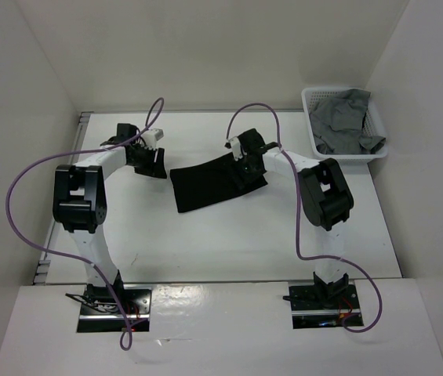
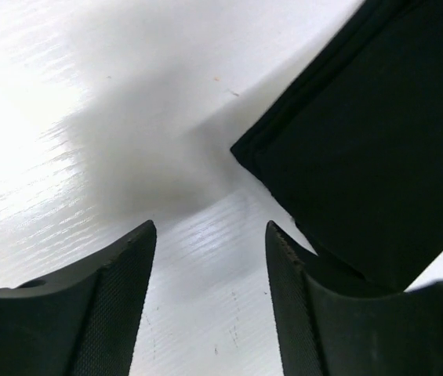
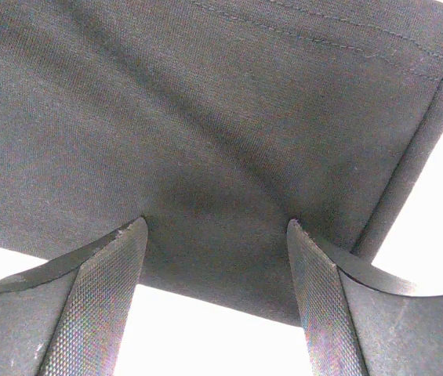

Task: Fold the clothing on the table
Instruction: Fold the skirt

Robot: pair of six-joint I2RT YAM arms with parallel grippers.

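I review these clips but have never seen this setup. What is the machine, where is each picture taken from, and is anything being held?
Two robot arms are bolted at the near edge of a white table. The wide picture looks down from above and behind them; the other two come from cameras on each wrist. A folded black garment lies between the arms. The left gripper is open over bare table beside the garment's corner. The right gripper is open directly over the cloth. Neither holds anything. A white basket at the far right holds grey fabric.
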